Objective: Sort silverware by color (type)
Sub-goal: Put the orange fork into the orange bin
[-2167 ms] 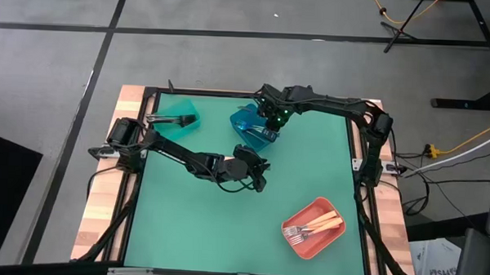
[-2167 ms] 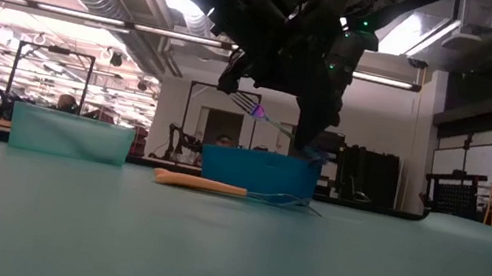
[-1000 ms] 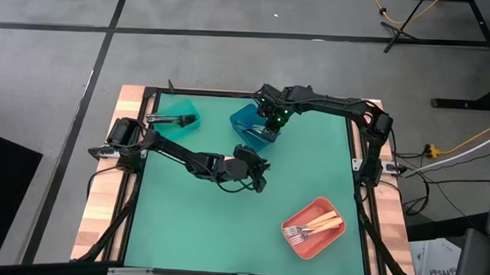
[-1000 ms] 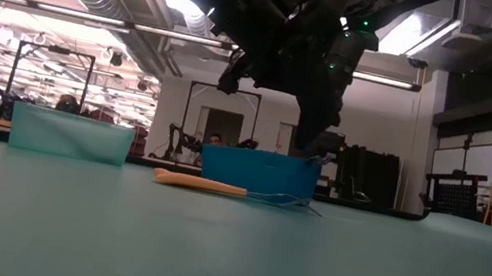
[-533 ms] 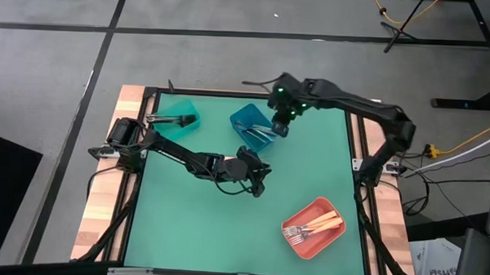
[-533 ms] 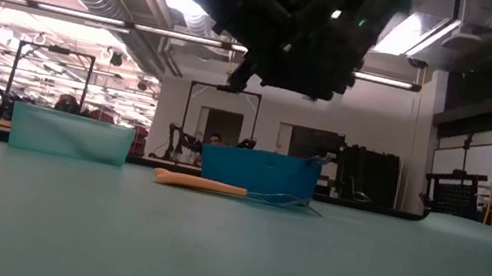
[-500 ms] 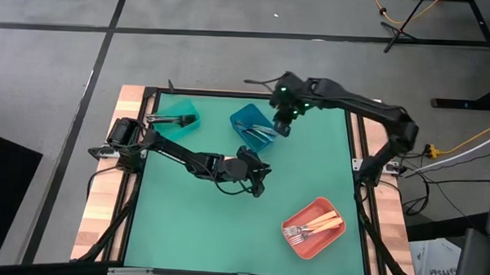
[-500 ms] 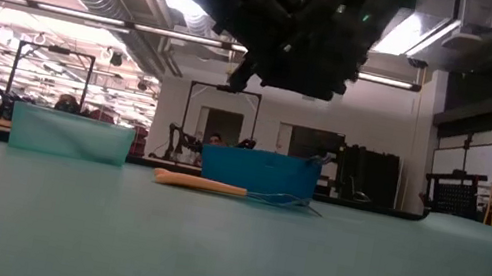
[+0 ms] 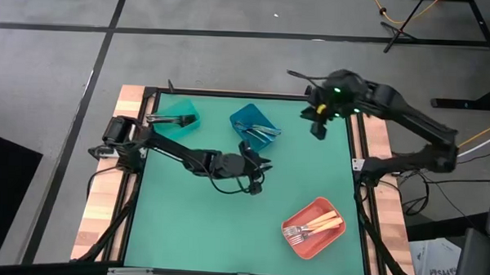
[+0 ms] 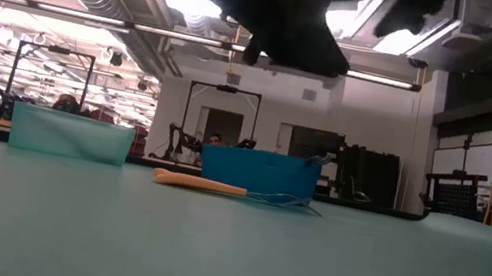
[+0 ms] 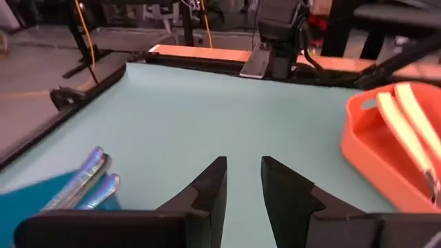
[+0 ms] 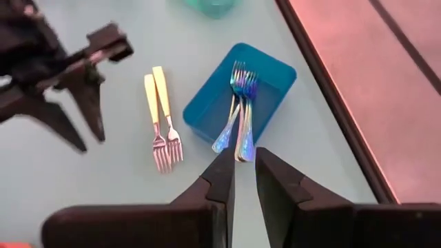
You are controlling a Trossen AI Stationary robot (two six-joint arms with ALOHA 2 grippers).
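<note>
Several iridescent forks [image 12: 241,117] lie in the blue bin [image 12: 272,79], their heads toward its far end. Two gold-handled forks [image 12: 162,117] lie flat on the green mat beside that bin, seen in the low view as gold-handled forks [image 10: 200,184]. My left gripper [image 11: 242,172] hovers open over the mat near them, nothing between its fingers. My right gripper [image 12: 242,155] hangs high above the table's far right part, a narrow gap between its fingers and nothing in it. In the high view it is the right gripper [image 9: 317,130].
A coral bin [image 9: 295,237] holding gold-handled forks stands at the near right. A teal bin [image 9: 180,117] stands at the far left. The table's wooden border and black frame [image 9: 355,149] run along the right side. Bare mat lies in the near left part.
My right gripper has risen out of the blue bin and drawn back toward the table's far right corner, leaving the iridescent forks lying in the bin. My left gripper has rolled about its own axis while staying over the same spot.
</note>
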